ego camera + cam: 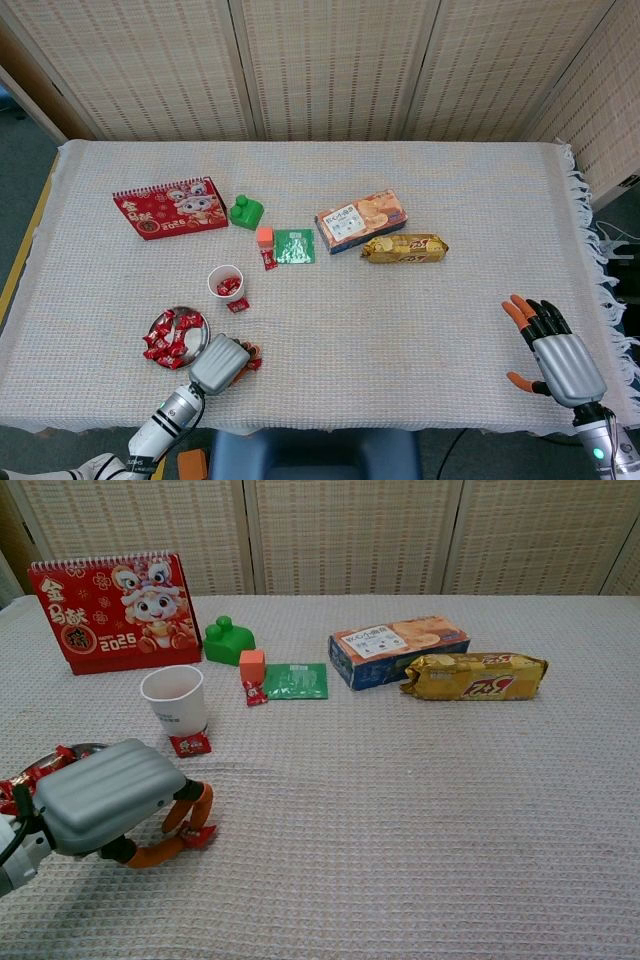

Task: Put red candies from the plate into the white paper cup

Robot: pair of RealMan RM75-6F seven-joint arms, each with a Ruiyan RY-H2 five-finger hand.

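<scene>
White paper cup (225,282) stands upright on the cloth, front-left of centre. Head view shows a few red candies inside (228,287); from the chest view the inside is hidden. One loose candy (190,744) lies against the cup's base on the near side.

Plate (196,318) sits nearer the front edge, left of the cup, with a pile of red candies (165,338) in it; some hang over its left rim.

Left hand (105,798) is low on the cloth just right of the plate, fingers curled down, thumb and a finger pinching one red candy (199,834) against the cloth. Candy is touching the cloth or barely off it, can't tell which.

Right hand (553,349) is at the far front-right corner, well apart from everything, fingers spread, holding nothing. Not visible in the chest view.

Other stuff, back row: red calendar (112,612), green block (229,642), small orange cube (252,666) with another red candy (255,693) beside it, green sachet (296,681), cookie box (398,650), yellow biscuit pack (475,675) touching the box's front right.
</scene>
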